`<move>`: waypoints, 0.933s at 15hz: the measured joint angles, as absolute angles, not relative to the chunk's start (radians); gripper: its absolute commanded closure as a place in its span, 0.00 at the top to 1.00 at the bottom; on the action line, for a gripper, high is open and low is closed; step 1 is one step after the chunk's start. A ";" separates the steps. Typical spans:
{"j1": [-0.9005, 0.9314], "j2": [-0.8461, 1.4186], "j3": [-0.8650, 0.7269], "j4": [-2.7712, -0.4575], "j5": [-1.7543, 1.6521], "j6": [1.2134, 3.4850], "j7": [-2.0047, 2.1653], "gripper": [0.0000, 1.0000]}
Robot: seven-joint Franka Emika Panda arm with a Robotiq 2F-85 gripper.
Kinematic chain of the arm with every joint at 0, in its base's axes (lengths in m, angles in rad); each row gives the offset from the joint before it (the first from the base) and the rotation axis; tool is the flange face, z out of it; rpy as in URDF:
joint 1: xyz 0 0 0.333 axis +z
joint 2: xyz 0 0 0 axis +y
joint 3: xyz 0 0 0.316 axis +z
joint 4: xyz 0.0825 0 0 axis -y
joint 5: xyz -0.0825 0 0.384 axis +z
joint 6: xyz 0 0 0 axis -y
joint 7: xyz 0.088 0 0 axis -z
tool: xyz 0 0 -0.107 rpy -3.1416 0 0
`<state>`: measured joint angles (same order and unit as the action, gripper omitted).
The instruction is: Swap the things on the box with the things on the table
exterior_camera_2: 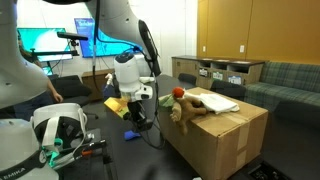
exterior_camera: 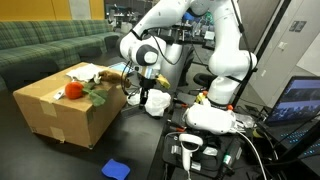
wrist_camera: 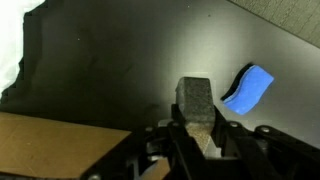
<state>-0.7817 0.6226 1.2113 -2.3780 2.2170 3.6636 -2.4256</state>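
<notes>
Several small items, a red one (exterior_camera: 73, 90) among them, lie on top of the box (exterior_camera: 60, 118) at the left of the frame. Your gripper (exterior_camera: 146, 96) hangs just off its right edge, low over the table (wrist_camera: 100, 70). The jaws are clamped on a dark grey block. A blue object (wrist_camera: 248, 88) lies at centre right in the wrist view.

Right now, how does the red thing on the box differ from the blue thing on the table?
The red thing looks rounded, with a green bit attached; the blue thing looks flat and plain. The red thing sits up on top of the box; the blue thing lies lower, on the black table. Both are small next to the box.
</notes>
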 measured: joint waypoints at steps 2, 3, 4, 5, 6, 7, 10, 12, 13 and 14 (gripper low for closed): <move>-0.702 0.624 1.113 -2.337 2.210 3.645 -2.360 0.55; -0.671 0.624 1.074 -2.320 2.209 3.638 -2.332 0.56; -0.645 0.624 1.041 -2.305 2.209 3.636 -2.311 0.63; -0.624 0.624 1.016 -2.294 2.209 3.635 -2.295 0.70; -0.606 0.625 0.996 -2.286 2.209 3.635 -2.284 0.78; -0.593 0.625 0.983 -2.281 2.210 3.635 -2.279 0.85; -0.565 0.626 0.967 -2.279 2.217 3.637 -2.276 1.00; -0.550 0.625 0.967 -2.280 2.223 3.638 -2.276 1.00; -0.543 0.624 0.969 -2.280 2.225 3.638 -2.276 1.00; -0.537 0.623 0.974 -2.280 2.228 3.638 -2.276 1.00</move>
<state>-0.5368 0.6226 0.9738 -2.2800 2.2280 3.6377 -2.2759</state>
